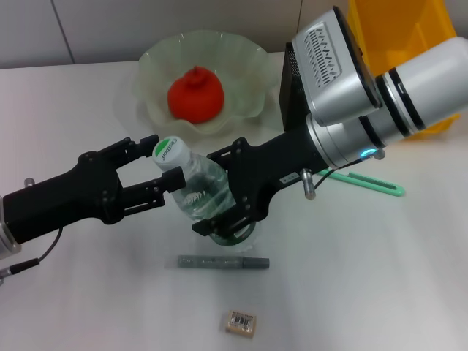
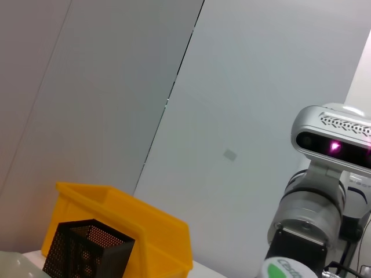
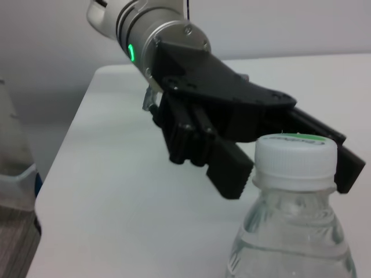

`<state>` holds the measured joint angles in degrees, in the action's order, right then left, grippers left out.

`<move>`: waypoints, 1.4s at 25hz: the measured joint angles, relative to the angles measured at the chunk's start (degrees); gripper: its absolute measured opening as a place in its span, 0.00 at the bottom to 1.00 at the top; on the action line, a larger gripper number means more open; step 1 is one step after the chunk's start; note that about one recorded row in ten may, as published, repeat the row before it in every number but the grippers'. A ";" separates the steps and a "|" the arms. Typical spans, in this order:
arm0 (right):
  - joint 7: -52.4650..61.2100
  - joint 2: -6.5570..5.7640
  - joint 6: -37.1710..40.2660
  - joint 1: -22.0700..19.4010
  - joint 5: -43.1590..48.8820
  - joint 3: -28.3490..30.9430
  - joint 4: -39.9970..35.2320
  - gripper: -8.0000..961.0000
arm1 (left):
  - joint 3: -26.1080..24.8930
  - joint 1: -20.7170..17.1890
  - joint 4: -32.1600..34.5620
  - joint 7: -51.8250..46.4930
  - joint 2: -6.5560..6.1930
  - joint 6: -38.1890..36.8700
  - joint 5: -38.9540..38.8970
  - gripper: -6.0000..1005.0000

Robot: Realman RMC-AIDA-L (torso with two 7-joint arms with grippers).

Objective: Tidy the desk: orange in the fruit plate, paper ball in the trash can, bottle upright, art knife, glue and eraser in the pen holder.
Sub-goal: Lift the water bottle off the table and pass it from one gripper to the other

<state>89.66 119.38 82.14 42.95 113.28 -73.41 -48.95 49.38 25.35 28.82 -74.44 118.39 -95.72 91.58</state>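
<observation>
The black mesh pen holder [image 2: 87, 252] stands before the yellow trash can [image 2: 142, 234], the bottle [image 2: 285, 270] cap nearby.

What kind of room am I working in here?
Probably an office or lab desk: a plain white tabletop against pale wall panels, with a black mesh pen holder and a yellow trash can.

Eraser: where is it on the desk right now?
In the head view the eraser lies flat on the near edge of the desk, just right of centre, below the grey glue stick and apart from it, nearer than the bottle.
</observation>
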 joint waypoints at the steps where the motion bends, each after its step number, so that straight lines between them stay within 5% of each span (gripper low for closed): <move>1: -0.47 0.00 -0.22 0.06 -0.37 -0.01 0.39 0.80 | 0.00 0.00 0.00 0.00 0.00 0.00 0.00 0.79; 35: -4.65 0.15 -2.67 1.41 -4.59 -0.24 6.70 0.80 | 0.28 2.08 -13.08 15.04 0.57 -1.83 -6.99 0.78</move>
<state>85.01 119.53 79.46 44.36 108.69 -73.65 -42.25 49.67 27.43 15.74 -59.41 118.96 -97.56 84.59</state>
